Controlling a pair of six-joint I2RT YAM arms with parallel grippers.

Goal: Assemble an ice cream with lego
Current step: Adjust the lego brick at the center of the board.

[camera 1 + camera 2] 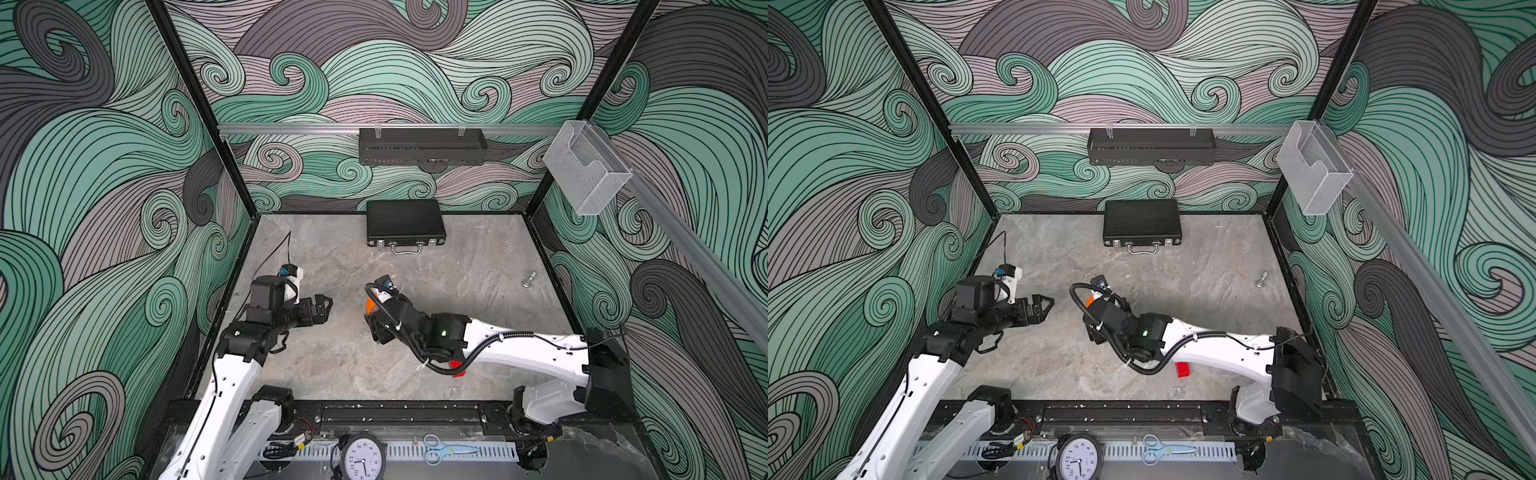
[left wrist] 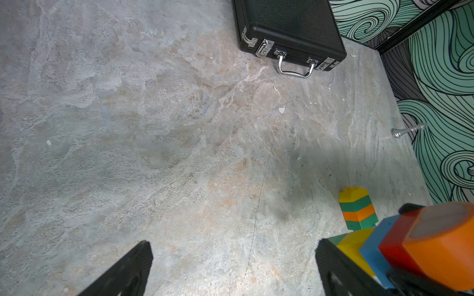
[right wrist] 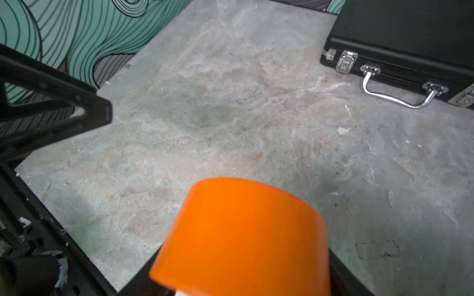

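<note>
Right tool [image 1: 371, 316] grips lego stack [image 2: 372, 251]; orange half-round [image 3: 243, 238] between jaws.

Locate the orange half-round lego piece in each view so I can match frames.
Top view: orange half-round lego piece, a sliver mid-table, mostly hidden by the right arm.
Top view: same spot, smaller sliver.
Left wrist: close foreground, capping a red, blue and yellow brick stack.
Right wrist: close foreground, the biggest thing in the picture.
Shared landmark: black textured briefcase, in all four.
</note>
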